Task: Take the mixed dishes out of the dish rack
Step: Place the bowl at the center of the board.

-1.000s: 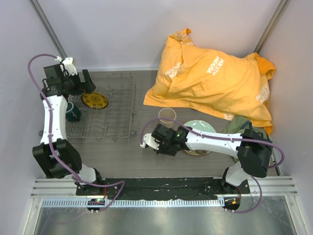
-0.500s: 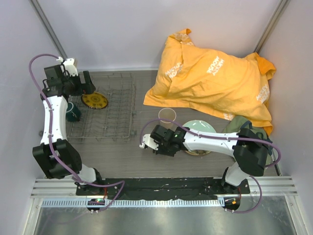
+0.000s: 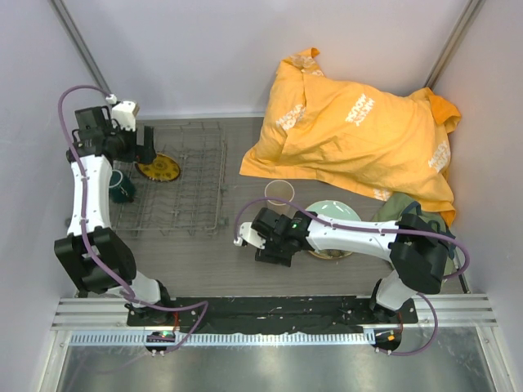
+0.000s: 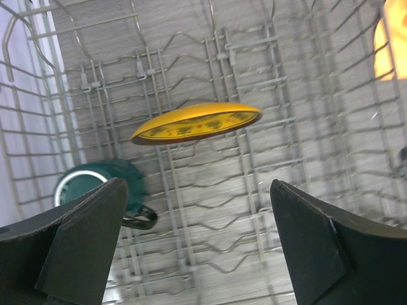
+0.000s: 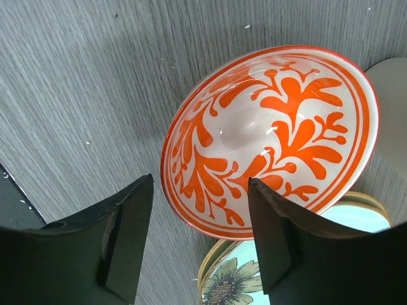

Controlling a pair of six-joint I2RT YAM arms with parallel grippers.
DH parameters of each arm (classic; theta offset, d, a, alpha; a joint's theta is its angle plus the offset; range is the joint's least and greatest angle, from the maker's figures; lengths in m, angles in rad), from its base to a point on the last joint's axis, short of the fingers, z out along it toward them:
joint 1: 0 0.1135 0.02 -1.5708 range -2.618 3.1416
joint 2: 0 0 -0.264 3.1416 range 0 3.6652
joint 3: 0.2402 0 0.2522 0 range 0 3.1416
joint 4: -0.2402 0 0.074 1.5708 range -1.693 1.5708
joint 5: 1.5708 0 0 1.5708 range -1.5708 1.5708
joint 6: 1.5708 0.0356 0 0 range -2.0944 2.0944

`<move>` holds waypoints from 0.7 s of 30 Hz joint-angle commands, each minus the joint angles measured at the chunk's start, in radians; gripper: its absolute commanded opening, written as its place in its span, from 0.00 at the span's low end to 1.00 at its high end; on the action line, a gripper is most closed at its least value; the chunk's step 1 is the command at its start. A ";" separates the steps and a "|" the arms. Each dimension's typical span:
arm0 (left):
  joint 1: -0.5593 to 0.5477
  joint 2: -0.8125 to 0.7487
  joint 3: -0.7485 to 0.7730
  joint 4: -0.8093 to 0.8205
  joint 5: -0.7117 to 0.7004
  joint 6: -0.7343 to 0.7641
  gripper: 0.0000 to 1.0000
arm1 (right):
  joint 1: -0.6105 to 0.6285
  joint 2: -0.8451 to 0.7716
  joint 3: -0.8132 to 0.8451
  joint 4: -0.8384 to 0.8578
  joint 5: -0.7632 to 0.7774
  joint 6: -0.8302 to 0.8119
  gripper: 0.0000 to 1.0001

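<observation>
Grey wood-grain tabletop (image 3: 204, 257) spanning enclosure. Pale, plain walls (image 3: 229, 49) closing in on left, far and right sides. Metal struts (image 3: 78, 37) slanting up in both far corners. Crumpled orange cloth (image 3: 359, 131) lying heaped far right. Aluminium rail (image 3: 90, 314) running along near edge, shiny steel sheet (image 3: 270, 367) reflecting soft, even light below it.

- Left arm (image 3: 88, 192), right arm (image 3: 355, 236): white link shells, black joint housings.
- Purple cable (image 3: 62, 106) looped along each arm.
- Left gripper (image 4: 197, 190), right gripper (image 5: 200, 180): matte black wedge-shaped fingers.
- Small green light (image 3: 288, 215) on right wrist.
- Black base plate (image 3: 270, 309) on silver ribbed rail (image 3: 270, 336).
</observation>
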 commanded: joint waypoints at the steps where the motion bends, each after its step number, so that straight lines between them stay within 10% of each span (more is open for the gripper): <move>1: 0.002 0.055 0.100 -0.109 0.013 0.209 1.00 | 0.005 -0.026 0.041 0.013 0.011 -0.004 0.68; 21: -0.016 0.106 0.051 -0.126 0.086 0.920 1.00 | 0.005 -0.025 0.029 0.022 0.001 -0.010 0.71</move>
